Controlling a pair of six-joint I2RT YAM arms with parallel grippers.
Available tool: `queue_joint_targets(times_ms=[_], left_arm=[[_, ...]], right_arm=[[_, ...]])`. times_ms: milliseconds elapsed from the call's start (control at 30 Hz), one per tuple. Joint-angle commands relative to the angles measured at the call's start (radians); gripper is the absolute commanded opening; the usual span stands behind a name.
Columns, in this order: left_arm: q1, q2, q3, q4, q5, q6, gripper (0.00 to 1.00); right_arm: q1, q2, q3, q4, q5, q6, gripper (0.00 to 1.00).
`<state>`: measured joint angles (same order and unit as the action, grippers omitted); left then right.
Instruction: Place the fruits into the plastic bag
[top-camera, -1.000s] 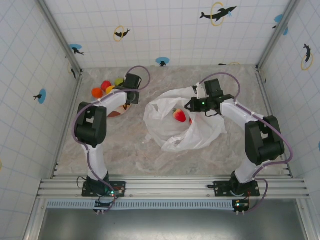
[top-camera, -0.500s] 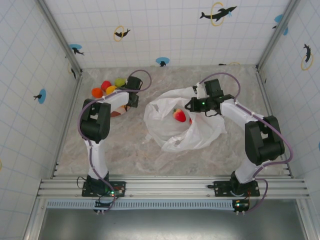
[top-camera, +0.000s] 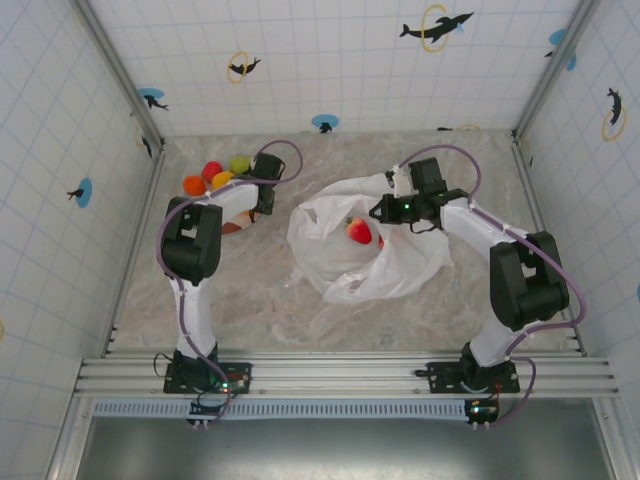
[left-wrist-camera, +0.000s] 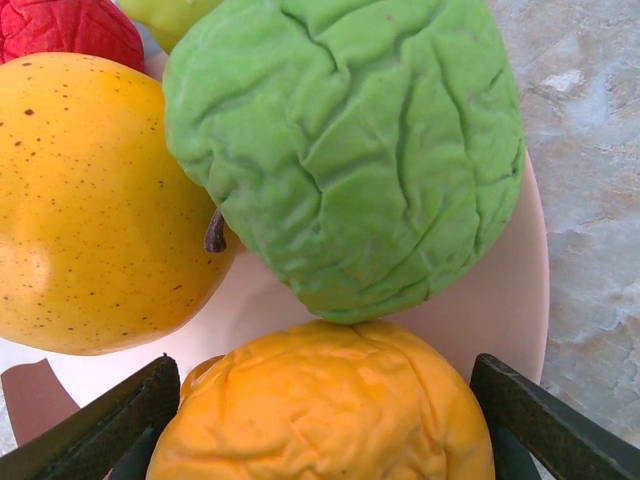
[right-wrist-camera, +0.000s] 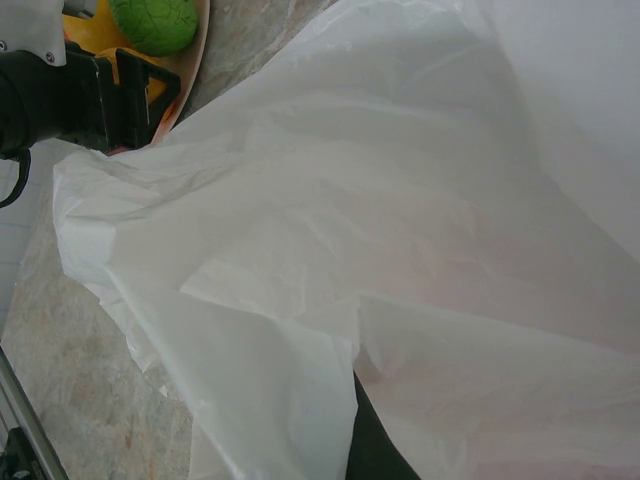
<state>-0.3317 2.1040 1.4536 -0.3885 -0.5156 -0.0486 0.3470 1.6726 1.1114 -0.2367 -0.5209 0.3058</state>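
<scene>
**Desk:** What lies nearest the arm bases?
**Photographer:** The plastic bag (top-camera: 350, 268), open on the table (top-camera: 260, 290), with a red fruit (top-camera: 358, 230) inside. The right gripper (top-camera: 383, 212) is pinched on its rim.
**Desk:** And farther back?
**Photographer:** The left gripper (left-wrist-camera: 324, 370) straddles an orange fruit (left-wrist-camera: 325, 420) on the plate (left-wrist-camera: 500, 300). Its fingers (left-wrist-camera: 120, 420) stand wide beside the fruit, and whether they grip it cannot be told. A green fruit (left-wrist-camera: 350, 150) and a yellow fruit (left-wrist-camera: 90, 200) lie just beyond.

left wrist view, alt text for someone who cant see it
An orange fruit sits between the left gripper's two dark fingers on a pink plate. Behind it lie a wrinkled green fruit, a speckled yellow fruit and a red fruit, with marble table at right.
</scene>
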Motion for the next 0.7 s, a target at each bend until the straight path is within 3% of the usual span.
queue_joint_targets(times_ms=[0, 333, 533, 667], left_arm=[[0.008, -0.004, -0.008, -0.011, -0.029, 0.004, 0.73], [0.004, -0.272, -0.235, 0.086, 0.042, -0.122, 0.64], [-0.04, -0.509, -0.375, 0.143, 0.201, -0.201, 0.64], [-0.127, -0.677, -0.466, 0.221, 0.357, -0.269, 0.64]], right_arm=[[0.0, 0.012, 0.005, 0.022, -0.011, -0.004, 0.0], [-0.004, 0.015, 0.005, 0.021, -0.014, -0.005, 0.0], [-0.004, 0.019, -0.001, 0.032, -0.014, -0.001, 0.0], [-0.005, 0.026, -0.002, 0.037, -0.014, -0.001, 0.0]])
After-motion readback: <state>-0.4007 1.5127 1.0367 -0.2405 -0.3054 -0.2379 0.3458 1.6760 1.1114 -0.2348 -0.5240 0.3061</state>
